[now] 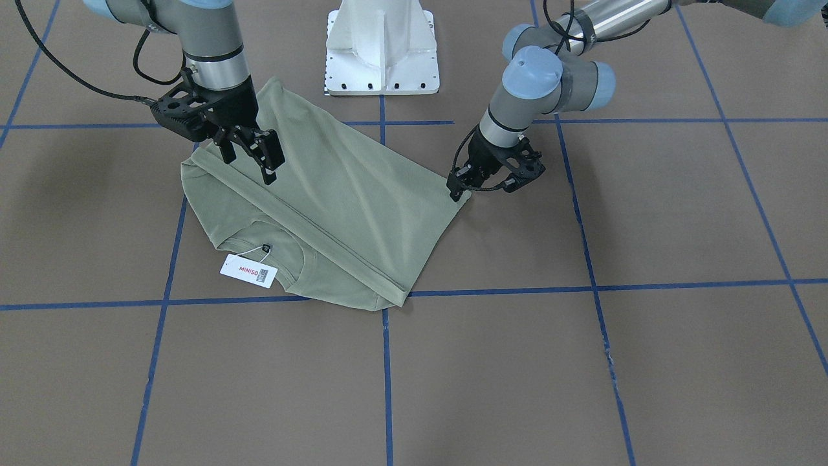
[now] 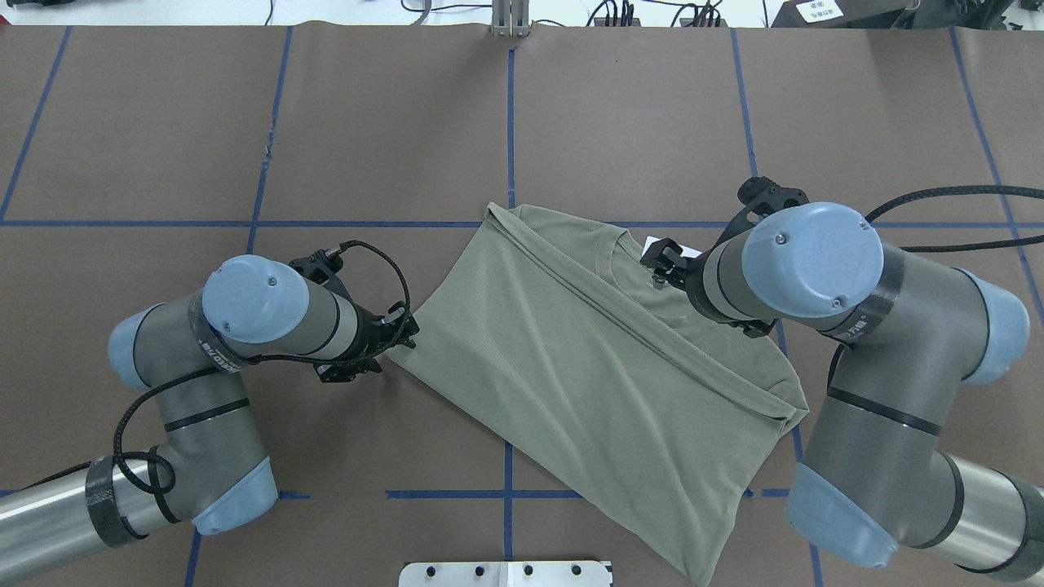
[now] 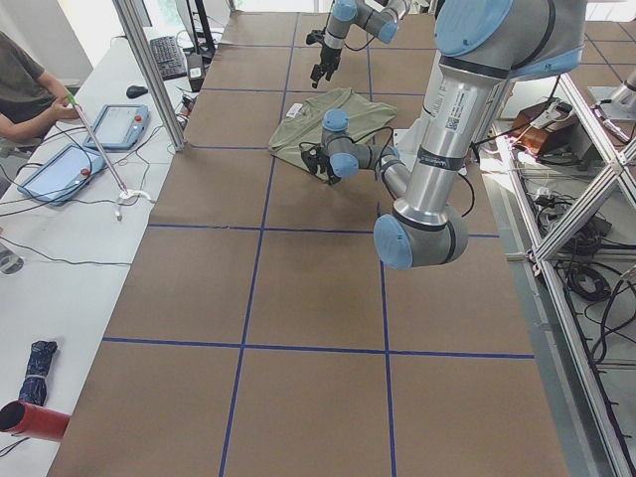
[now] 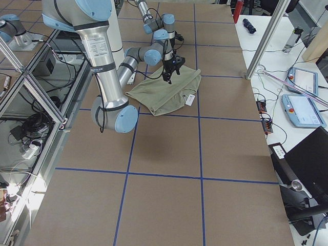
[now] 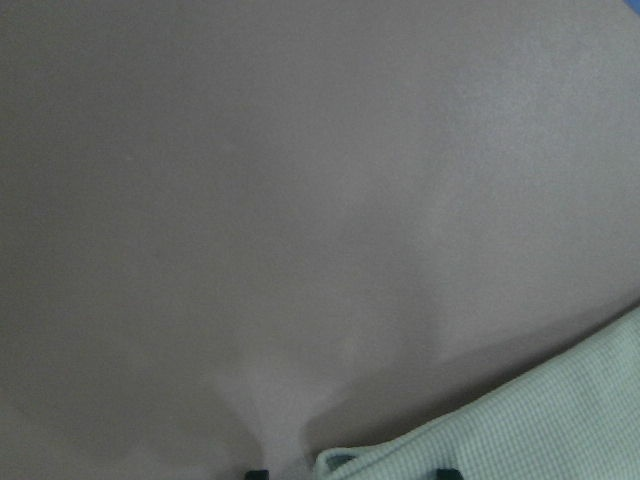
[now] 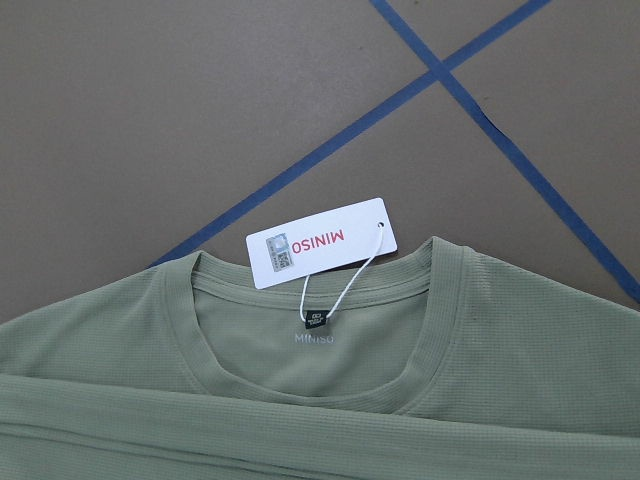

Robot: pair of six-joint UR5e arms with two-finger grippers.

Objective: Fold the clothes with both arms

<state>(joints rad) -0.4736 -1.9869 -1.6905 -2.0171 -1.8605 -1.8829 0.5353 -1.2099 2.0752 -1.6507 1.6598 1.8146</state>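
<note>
A green shirt (image 1: 349, 194) is laid mid-table (image 1: 582, 362), with one arm at each side of it.

The shirt is spread flat near the robot's base, with a broad panel folded diagonally over its body so that only part of the chest is left showing. The right arm (image 1: 207, 45) is held over the folded panel, and the right gripper (image 1: 249, 158) is seen with jaws spread, holding nothing. The left gripper (image 1: 458, 188) is set low at the shirt's corner. Its fingertips (image 5: 447, 472) are seen on either side of the cloth, but whether the cloth is clamped cannot be told. The collar (image 6: 430, 340) is turned away from the robot, and the white tag (image 1: 249, 270) is lying on the table beside it.
</note>
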